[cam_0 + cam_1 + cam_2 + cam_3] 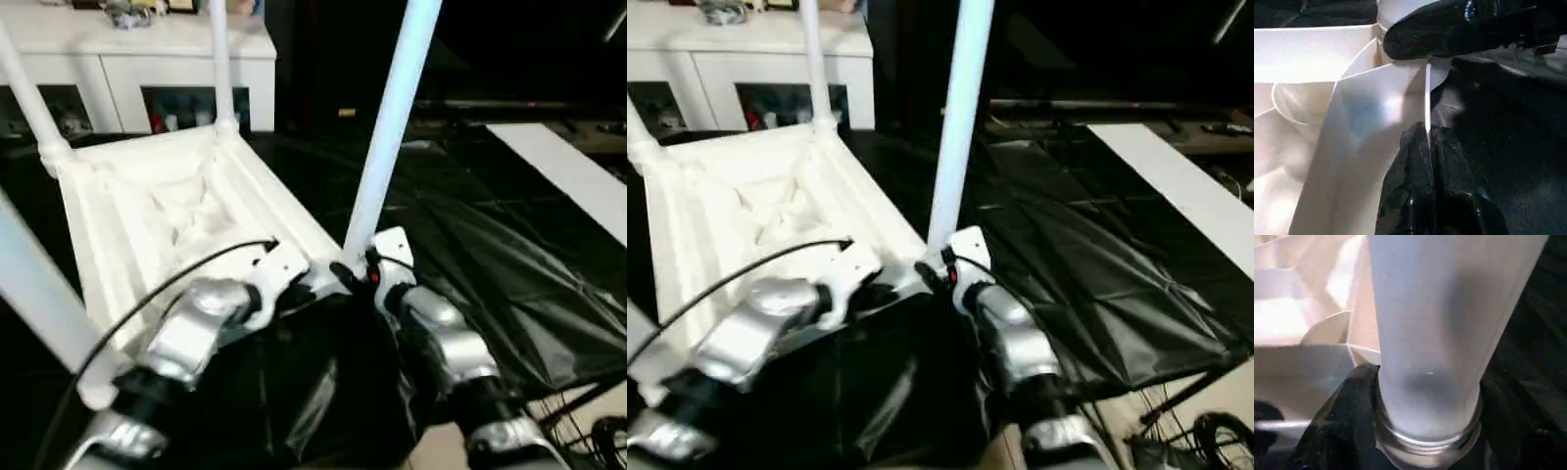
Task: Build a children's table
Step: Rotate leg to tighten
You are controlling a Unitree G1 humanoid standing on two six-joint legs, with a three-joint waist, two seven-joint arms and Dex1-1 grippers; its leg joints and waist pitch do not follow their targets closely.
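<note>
The white tabletop (pixel 167 220) lies upside down, its ribbed underside facing up. Legs stand in its far left corner (pixel 27 93), far right corner (pixel 221 64) and near left corner (pixel 39 294). A fourth leg (pixel 392 127) rises at the near right corner, where its threaded base (pixel 1425 440) meets the socket. My right gripper (pixel 359 274) is shut on this leg's base, with black fingers (pixel 1344 423) either side of it. My left gripper (pixel 1426 144) is shut on the tabletop's thin rim (pixel 1427 98), just beside that corner.
A black sheet (pixel 490 255) covers the worktop under and right of the table. At the back left stands a white cabinet (pixel 147 54) with glass doors. A white board (pixel 578 176) lies at the right, and cables (pixel 598 431) lie at the lower right.
</note>
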